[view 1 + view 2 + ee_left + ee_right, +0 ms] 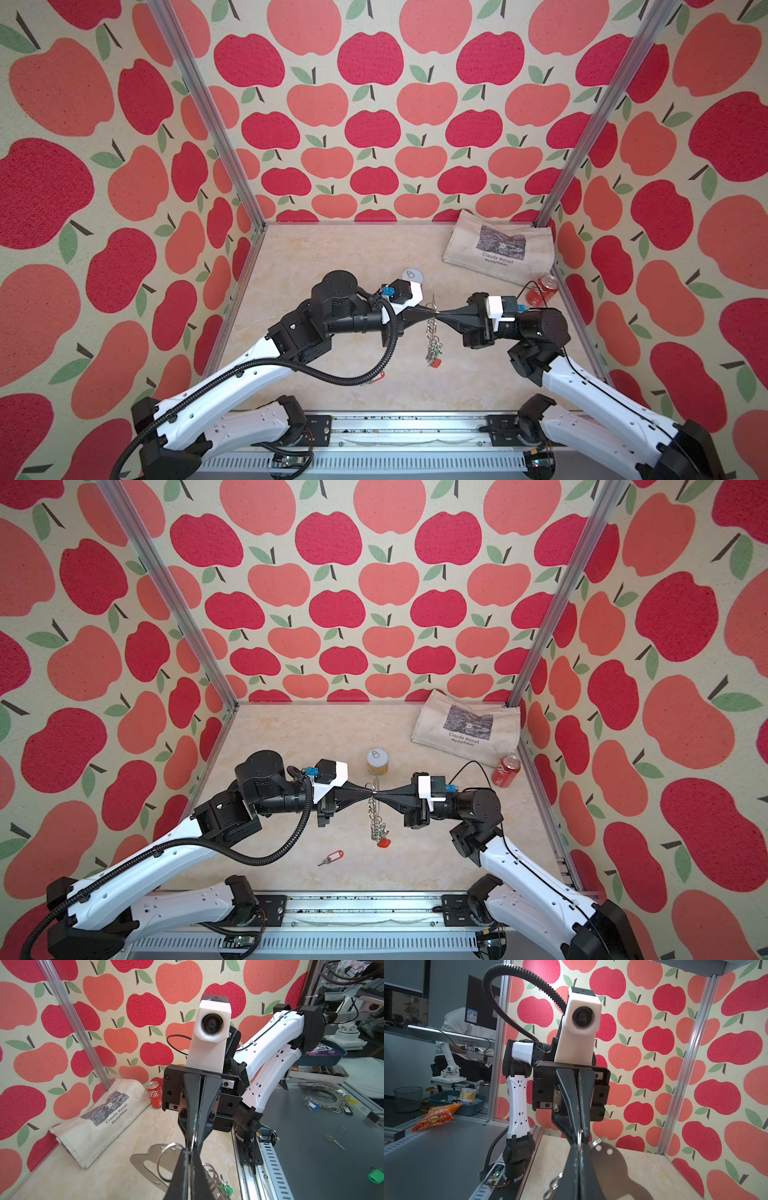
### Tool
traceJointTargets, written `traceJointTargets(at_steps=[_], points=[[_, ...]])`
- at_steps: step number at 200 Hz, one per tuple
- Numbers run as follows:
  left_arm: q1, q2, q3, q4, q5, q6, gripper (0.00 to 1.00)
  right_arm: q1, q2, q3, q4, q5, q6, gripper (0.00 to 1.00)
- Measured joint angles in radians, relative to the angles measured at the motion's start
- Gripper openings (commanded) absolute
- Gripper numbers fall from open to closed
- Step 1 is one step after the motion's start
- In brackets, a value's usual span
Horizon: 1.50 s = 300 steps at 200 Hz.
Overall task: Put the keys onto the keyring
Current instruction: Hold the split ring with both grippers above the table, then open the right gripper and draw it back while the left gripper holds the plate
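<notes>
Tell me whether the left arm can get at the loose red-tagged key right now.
Probably not yet. The red-tagged key lies uncovered near that arm, but the left gripper is shut on the keyring; it must let go first.

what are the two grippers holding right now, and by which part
The keyring, by a small metal ring at its edge: left gripper and right gripper meet tip to tip, jaws shut on it from opposite sides.

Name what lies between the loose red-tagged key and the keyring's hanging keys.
Nothing: only bare table separates the loose key from the hanging keys, shown in a top view.
</notes>
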Motion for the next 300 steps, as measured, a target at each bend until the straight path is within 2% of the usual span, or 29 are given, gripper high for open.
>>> traceJointTargets(at_steps=[57,63,73,77,118,175,223,256,300], points=[[-0.022,-0.001,0.020,-0.049,-0.039,0.050,0.00,0.008,-0.029,0.003,-0.080,0.013,-0.034,0.00],[-0.027,0.000,0.026,-0.063,-0.050,0.061,0.00,0.010,-0.037,0.005,-0.101,0.017,-0.045,0.06],[-0.038,0.003,0.042,-0.093,-0.071,0.085,0.00,0.014,-0.055,0.008,-0.149,0.028,-0.064,0.23],[-0.044,0.004,0.050,-0.106,-0.081,0.098,0.00,0.016,-0.064,0.011,-0.172,0.036,-0.072,0.26],[-0.129,0.043,0.136,-0.254,-0.210,0.241,0.00,0.025,-0.144,0.043,-0.404,0.090,-0.174,0.42],[-0.233,0.095,0.199,-0.410,-0.452,0.441,0.00,0.064,-0.251,0.130,-0.764,0.158,-0.359,0.41],[-0.243,0.108,0.203,-0.449,-0.553,0.524,0.00,0.097,-0.295,0.178,-1.011,0.230,-0.489,0.33],[-0.253,0.107,0.207,-0.454,-0.580,0.550,0.00,0.110,-0.299,0.180,-1.085,0.274,-0.529,0.32],[-0.258,0.106,0.209,-0.455,-0.581,0.557,0.00,0.118,-0.296,0.169,-1.058,0.315,-0.543,0.32]])
